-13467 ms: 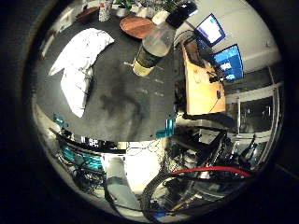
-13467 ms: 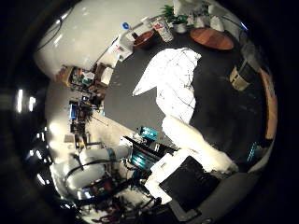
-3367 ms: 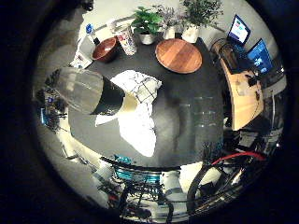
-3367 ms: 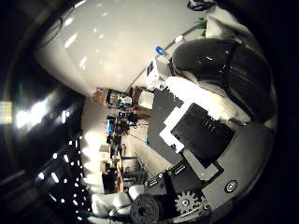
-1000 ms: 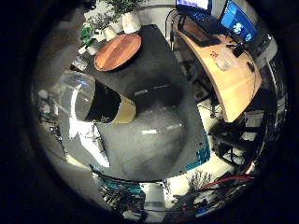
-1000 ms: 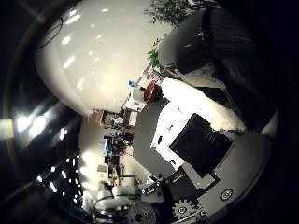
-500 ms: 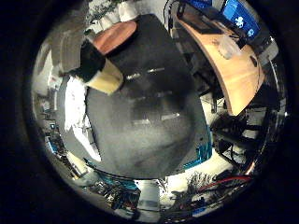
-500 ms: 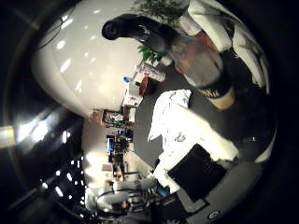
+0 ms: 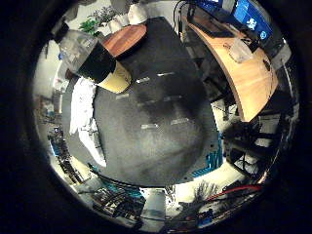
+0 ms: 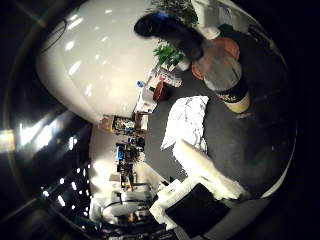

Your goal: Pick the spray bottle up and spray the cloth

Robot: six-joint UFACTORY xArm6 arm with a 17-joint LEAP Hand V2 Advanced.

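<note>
**Spray bottle standing on the dark table, apart from the robot hand**

The spray bottle (image 10: 227, 82) is seen upright on the dark table (image 9: 161, 131), with a clear body, a dark band, a pale base and a black spray head at the top. It is not held: it stands apart from the hand (image 10: 200, 195), of which a white finger and a black part are shown at the edge of the thumb-side view. Whether the fingers are spread or curled cannot be told. The white cloth (image 10: 189, 122) is laid crumpled on the table just beside the bottle. A round wooden board (image 9: 124, 39) is placed behind the bottle, and potted plants (image 10: 167, 52) are lined along the table's far edge. A curved wooden desk (image 9: 241, 73) with lit monitors (image 9: 246, 14) is seen beyond the table.
</note>
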